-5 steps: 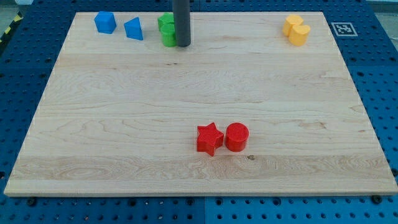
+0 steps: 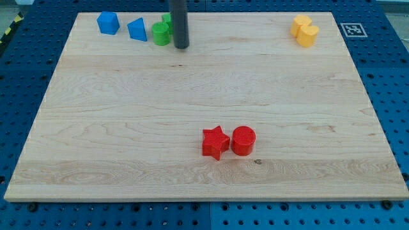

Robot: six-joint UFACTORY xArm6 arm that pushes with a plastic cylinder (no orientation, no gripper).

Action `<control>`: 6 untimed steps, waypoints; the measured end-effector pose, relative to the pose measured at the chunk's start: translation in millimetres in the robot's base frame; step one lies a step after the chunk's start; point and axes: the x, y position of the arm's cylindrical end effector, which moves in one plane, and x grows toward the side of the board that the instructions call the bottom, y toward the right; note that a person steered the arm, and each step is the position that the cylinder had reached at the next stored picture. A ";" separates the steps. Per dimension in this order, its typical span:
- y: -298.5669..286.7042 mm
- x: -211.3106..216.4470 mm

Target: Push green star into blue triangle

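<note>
No containers on pale wooden worktop [image 2: 192, 89]; blocks lie loose. No hand on rig, only dark rod; my tip [image 2: 181, 47] at view's top, just right of green blocks.

Since earlier frame: tip shifted toward view's left; green cylinder block [image 2: 160, 33] now near blue triangle block [image 2: 137, 29], small gap left. Second green block [image 2: 167, 20], shape unclear, behind rod.

Other matte blocks: blue block [image 2: 108, 23], yellow blocks [image 2: 305, 30], red star [image 2: 215, 142] touching red cylinder [image 2: 243, 140].

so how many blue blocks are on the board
2, both at the view's top left: a blue block nearest the corner, and the blue triangle just right of it. None seems hidden.
</note>
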 end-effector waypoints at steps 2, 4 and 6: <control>14.7 -57.2; 6.5 -62.6; -38.7 -73.5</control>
